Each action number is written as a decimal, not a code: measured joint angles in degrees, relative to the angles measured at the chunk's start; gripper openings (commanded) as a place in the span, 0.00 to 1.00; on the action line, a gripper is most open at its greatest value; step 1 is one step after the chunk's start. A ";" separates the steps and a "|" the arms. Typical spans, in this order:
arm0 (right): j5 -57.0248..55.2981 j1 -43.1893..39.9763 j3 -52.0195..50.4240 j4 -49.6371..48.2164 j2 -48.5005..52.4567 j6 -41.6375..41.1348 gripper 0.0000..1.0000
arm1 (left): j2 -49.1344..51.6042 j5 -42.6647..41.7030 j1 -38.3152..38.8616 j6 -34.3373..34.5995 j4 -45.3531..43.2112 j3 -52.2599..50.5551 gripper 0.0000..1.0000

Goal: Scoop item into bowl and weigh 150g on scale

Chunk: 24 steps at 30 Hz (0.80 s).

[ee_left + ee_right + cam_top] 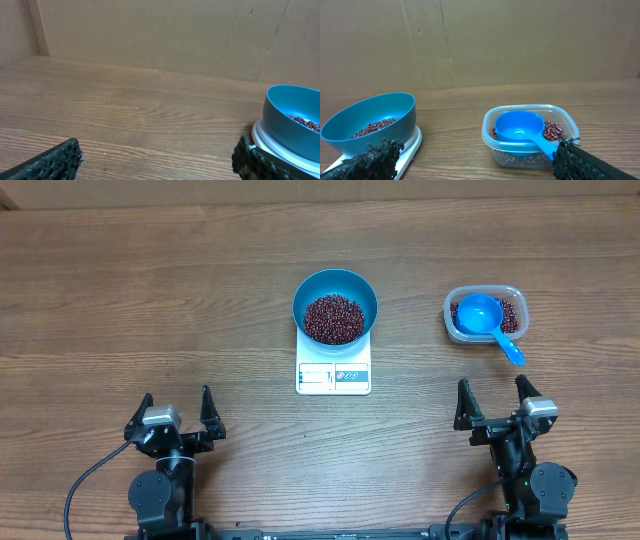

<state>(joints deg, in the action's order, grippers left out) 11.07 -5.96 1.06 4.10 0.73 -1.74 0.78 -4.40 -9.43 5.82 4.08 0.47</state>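
The blue bowl [335, 304] stands on the white scale [333, 372] at the table's middle, with a heap of red-brown beans [334, 318] inside. More beans [554, 131] lie in a clear tub [485, 314] at the right, and a small blue scoop [485, 318] rests in that tub with its handle over the near rim. My left gripper [177, 413] sits open near the front left, well apart from the bowl [294, 122]. Open too, my right gripper [494, 403] waits at the front right, just short of the tub [530, 135] and scoop [520, 129]. Neither gripper holds anything.
A brown cardboard wall [165, 35] closes off the far side of the wooden table [150, 300]. The two arm bases stand at the near edge.
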 measured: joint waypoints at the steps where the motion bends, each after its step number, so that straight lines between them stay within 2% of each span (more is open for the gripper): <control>1: -0.02 0.00 0.00 0.02 0.00 0.02 1.00 | 0.00 0.00 0.00 0.00 0.00 0.00 0.99; 16: -0.13 0.00 0.00 0.02 0.00 0.48 1.00 | 0.00 0.00 0.00 0.02 0.00 0.00 1.00; 24: 1.20 0.00 0.00 -0.02 0.00 4.79 1.00 | 0.00 0.00 0.00 0.00 0.00 0.00 0.99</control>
<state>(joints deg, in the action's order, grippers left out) 12.27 -5.96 1.06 4.08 0.73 3.05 0.78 -4.40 -9.43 5.82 4.08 0.47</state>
